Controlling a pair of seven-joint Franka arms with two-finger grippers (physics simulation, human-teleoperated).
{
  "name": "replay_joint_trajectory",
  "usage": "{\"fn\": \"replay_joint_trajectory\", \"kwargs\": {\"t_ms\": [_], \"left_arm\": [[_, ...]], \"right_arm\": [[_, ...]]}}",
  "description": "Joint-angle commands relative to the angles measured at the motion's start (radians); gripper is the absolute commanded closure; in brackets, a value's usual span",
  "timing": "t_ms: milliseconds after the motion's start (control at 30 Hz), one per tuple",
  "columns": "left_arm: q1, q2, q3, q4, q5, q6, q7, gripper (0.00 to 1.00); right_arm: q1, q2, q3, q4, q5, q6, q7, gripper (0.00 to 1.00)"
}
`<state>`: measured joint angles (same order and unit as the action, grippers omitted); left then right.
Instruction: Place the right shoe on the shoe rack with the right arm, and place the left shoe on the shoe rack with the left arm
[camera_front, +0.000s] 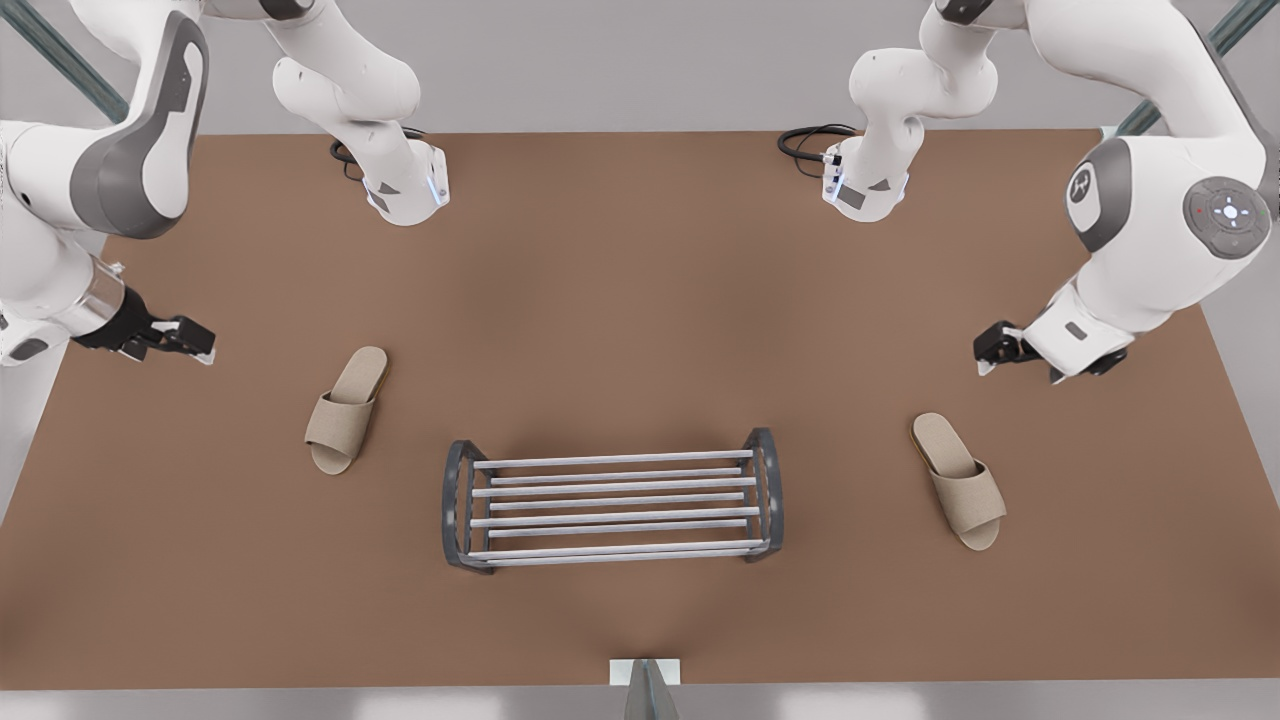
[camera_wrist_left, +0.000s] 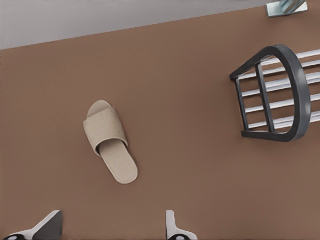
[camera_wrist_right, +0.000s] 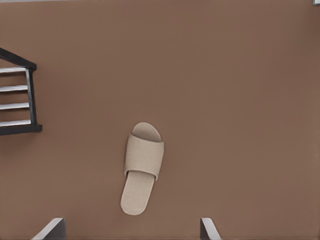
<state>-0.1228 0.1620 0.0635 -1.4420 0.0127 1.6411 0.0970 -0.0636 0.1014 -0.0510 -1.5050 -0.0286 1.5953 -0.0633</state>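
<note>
Now L tool (camera_front: 986, 356) nr left shoe (camera_front: 960, 480), R tool (camera_front: 200, 345) nr right shoe (camera_front: 345, 410).

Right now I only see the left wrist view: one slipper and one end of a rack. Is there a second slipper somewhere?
Observer: Yes. The right shoe lies at the front view's left, across the shoe rack from yours.
Operator: Is anything on the rack?
Observer: No. Both slippers lie on the table, the left shoe at the front view's right.
Operator: Where are the hands?
Observer: The right hand hovers open near its slipper, and the left hand hovers open near yours.
</note>
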Motion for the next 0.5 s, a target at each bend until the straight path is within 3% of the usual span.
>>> {"fn": "replay_joint_trajectory", "kwargs": {"t_ms": [0,33,133,200,233,300,367,433,467], "left_arm": [[0.000,-0.002,0.001,-0.020,0.012,0.095,0.010,0.00],[0.002,-0.012,-0.001,-0.049,0.012,0.140,0.010,0.00],[0.002,-0.102,0.013,-0.267,-0.013,0.357,-0.248,0.00],[0.000,-0.130,0.123,-0.382,-0.360,0.471,-0.329,0.00],[-0.001,-0.160,0.139,-0.533,-0.583,0.650,-0.275,0.00],[-0.001,-0.170,0.147,-0.702,-1.146,0.865,0.065,0.00],[-0.001,-0.150,0.211,-0.827,-1.571,0.865,0.637,0.00],[0.000,-0.110,0.213,-0.882,-1.815,0.864,1.044,0.00],[0.000,-0.099,0.223,-0.908,-1.890,0.862,1.225,0.00]], "right_arm": [[0.011,-0.003,0.016,-0.008,-0.002,0.034,-0.036,0.00],[0.018,-0.011,0.020,-0.009,-0.004,0.034,-0.039,0.00],[0.027,-0.052,0.178,-0.141,-0.138,0.142,-0.038,0.00],[0.027,-0.081,0.246,-0.323,-0.280,0.350,-0.044,0.00],[0.028,-0.085,0.304,-0.360,-0.400,0.383,-0.046,0.00],[0.021,-0.127,0.376,-0.488,-0.568,0.500,-0.046,0.00],[0.013,-0.134,0.381,-0.596,-0.720,0.670,-0.035,0.00],[-0.013,-0.174,0.379,-0.765,-0.870,0.847,0.060,0.00],[-0.010,-0.163,0.381,-0.820,-1.149,0.851,0.285,0.00]]}}
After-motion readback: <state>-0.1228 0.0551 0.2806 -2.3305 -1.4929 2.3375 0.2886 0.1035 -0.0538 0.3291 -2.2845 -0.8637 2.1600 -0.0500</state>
